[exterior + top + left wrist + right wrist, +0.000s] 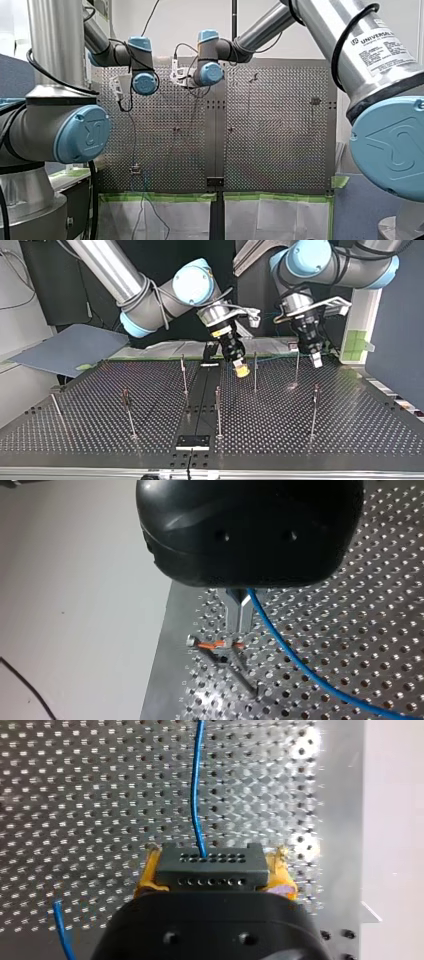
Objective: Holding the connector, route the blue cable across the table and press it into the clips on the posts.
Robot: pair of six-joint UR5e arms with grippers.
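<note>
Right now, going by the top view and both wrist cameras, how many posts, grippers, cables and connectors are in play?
posts: 7
grippers, the left gripper and the right gripper: 2
blue cable: 1
connector, between the right gripper's yellow pads: 1
Total: 11

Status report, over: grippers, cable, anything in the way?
Right gripper shut on connector. Left gripper shut on blue cable, orange clip just ahead. Nothing blocking seen.
</note>
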